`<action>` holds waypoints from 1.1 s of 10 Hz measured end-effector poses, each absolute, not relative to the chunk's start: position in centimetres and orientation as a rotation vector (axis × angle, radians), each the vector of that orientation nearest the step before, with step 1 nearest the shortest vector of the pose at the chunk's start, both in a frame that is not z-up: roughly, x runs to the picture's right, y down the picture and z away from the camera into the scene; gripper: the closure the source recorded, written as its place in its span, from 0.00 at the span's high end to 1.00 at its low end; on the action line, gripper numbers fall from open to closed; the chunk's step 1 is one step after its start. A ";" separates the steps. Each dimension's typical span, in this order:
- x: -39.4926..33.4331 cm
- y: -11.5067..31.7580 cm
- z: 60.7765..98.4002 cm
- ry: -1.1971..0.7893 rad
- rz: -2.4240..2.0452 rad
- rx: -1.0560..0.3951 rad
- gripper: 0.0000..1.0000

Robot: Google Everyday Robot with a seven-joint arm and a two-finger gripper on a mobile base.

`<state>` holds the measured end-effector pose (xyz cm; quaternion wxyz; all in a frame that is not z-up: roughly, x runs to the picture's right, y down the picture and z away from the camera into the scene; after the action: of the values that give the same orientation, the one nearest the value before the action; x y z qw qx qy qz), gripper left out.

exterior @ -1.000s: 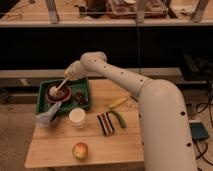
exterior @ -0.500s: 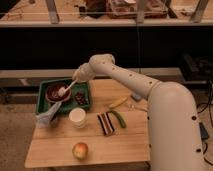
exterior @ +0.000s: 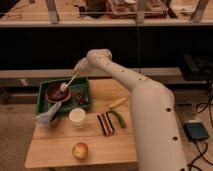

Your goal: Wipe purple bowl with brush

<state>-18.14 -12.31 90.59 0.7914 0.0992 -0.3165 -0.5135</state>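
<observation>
Has moved the gripper [exterior: 79, 68] across since a second ago, out over the far right corner of the tray [exterior: 41, 99]. Has dragged the head of the brush [exterior: 70, 81] along too, toward the right side of the bowl [exterior: 53, 94]. Clamps tight on the brush's top end. Slants the handle down and left into the tray, white head at the bowl's inner right side; touching or just above, cannot tell. Keeps the bowl upright in the tray's left half. Shows small dark bits in the tray's right part, too small to name. Leaves a pale cloth [exterior: 48, 115] draped over the tray's near left corner. Sets a cup [exterior: 77, 117] just off the tray's near right corner. Off to the tray's right: a yellow vegetable [exterior: 117, 103], and nearer than it a green vegetable [exterior: 119, 119] beside a dark striped block [exterior: 104, 123]. Well in front of the tray, an apple [exterior: 80, 150] on the table [exterior: 50, 150].
</observation>
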 end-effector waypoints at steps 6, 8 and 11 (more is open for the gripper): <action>-24.7 -11.4 87.2 -0.767 -1.167 0.279 0.14; -24.7 -10.0 85.8 -0.797 -1.180 0.282 0.14; -21.7 -8.1 84.9 -0.795 -1.180 0.257 0.14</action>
<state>-21.70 -8.08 84.95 0.7498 0.1177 -0.3637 -0.5401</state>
